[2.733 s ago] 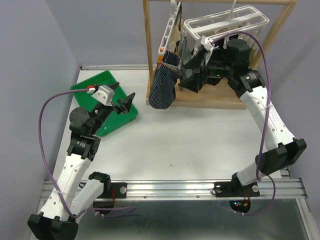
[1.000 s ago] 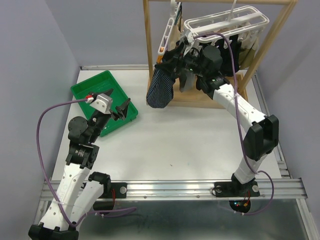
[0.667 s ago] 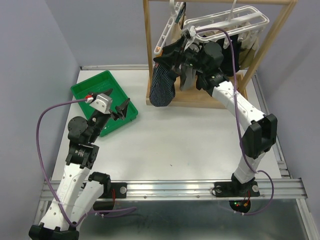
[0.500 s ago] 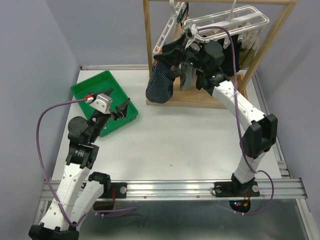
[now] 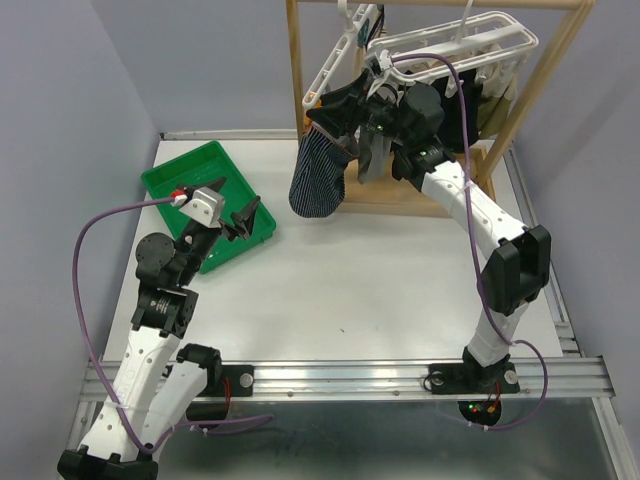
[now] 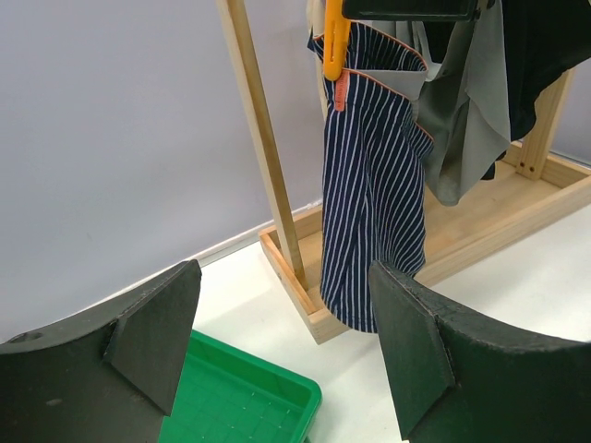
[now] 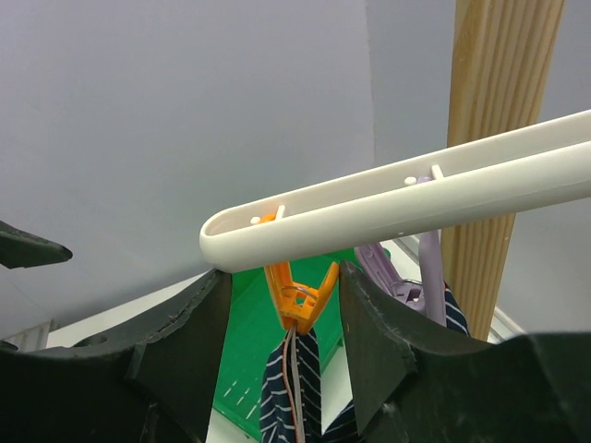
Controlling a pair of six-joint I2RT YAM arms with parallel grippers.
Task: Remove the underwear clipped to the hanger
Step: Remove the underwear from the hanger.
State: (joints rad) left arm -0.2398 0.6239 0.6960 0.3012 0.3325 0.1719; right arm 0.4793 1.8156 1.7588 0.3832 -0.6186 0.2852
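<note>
The navy striped underwear hangs from an orange clip at the left end of the white hanger. My right gripper is open and straddles that clip. Its right finger touches the clip's handle and its left finger stands a little apart. In the top view the right gripper is just above the garment. A grey garment and a black one hang beside the striped underwear. My left gripper is open and empty over the green tray's right edge.
The hanger hangs inside a wooden rack with upright posts at the table's back. A purple clip sits right of the orange one. The green tray lies at the back left.
My right gripper has moved left from the hanger's middle to the orange clip, and the striped underwear has swung slightly. The left arm drew back slightly early on and has stayed still since.
</note>
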